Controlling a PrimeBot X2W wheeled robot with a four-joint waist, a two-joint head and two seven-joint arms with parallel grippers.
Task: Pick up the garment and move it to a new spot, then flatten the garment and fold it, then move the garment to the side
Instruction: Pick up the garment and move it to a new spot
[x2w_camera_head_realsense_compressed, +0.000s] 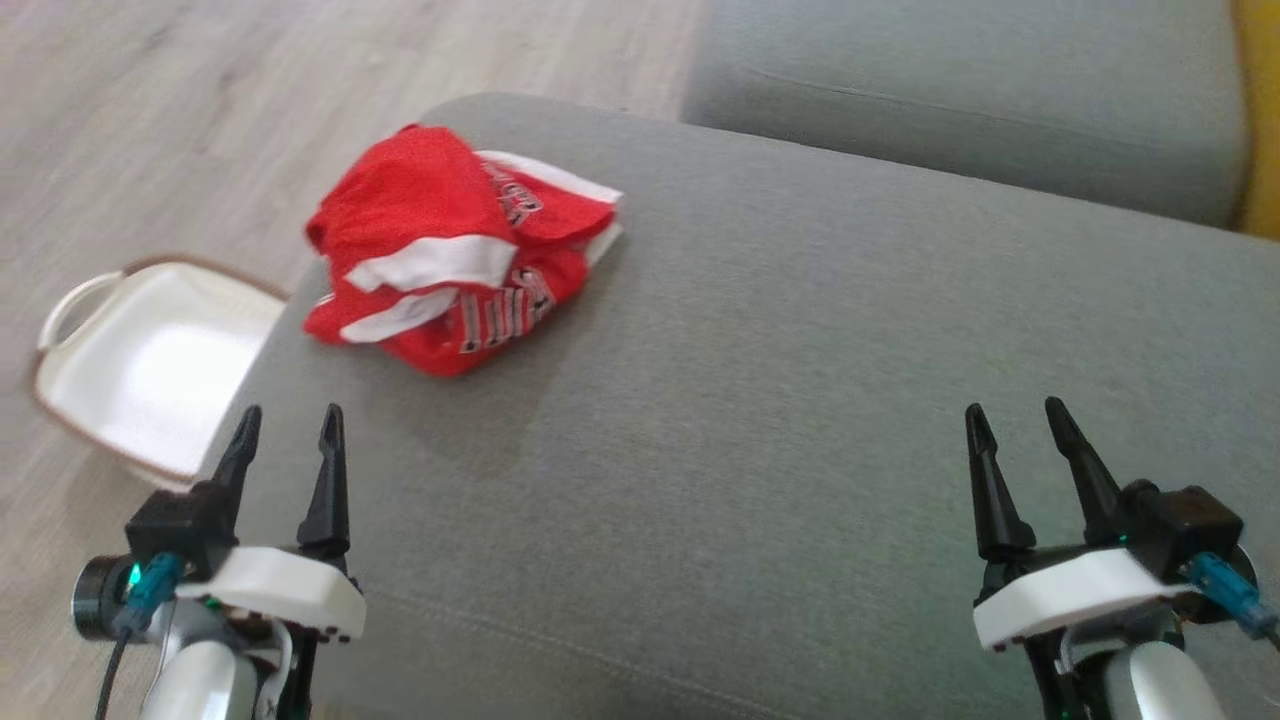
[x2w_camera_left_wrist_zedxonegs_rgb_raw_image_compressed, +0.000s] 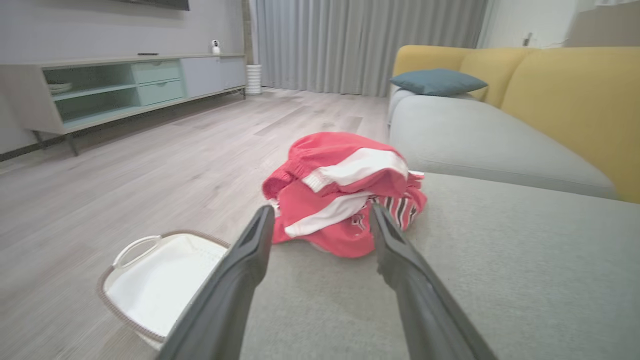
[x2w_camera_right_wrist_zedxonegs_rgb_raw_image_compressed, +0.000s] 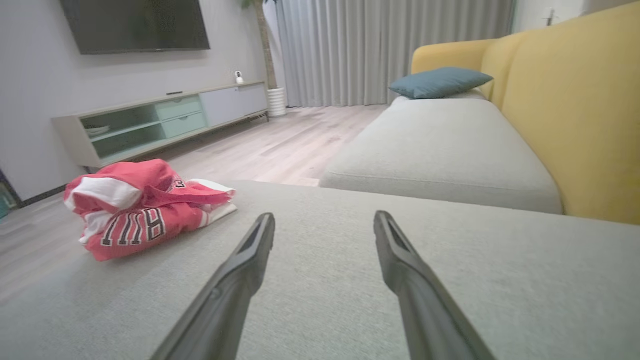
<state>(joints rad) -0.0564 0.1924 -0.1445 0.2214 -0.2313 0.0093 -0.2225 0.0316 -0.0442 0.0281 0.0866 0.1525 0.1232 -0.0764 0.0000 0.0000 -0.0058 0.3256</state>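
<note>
In the head view the crumpled red garment (x2w_camera_head_realsense_compressed: 440, 250) lies on the sofa cushion (x2w_camera_head_realsense_compressed: 800, 400) ahead of the open, empty left jaws, the nearer pair; the left wrist view has it dead ahead, longer side crosswise; the right wrist view, beyond equally open right jaws, well off left.

Red-and-white garment (x2w_camera_head_realsense_compressed: 455, 255), grey cushion (x2w_camera_head_realsense_compressed: 800, 400)

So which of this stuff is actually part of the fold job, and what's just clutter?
Job: red garment, crumpled on the grey sofa seat; left gripper and right gripper, both open, apart from it.
Lying about: white basket on the floor, blue pillow, TV cabinet.
</note>
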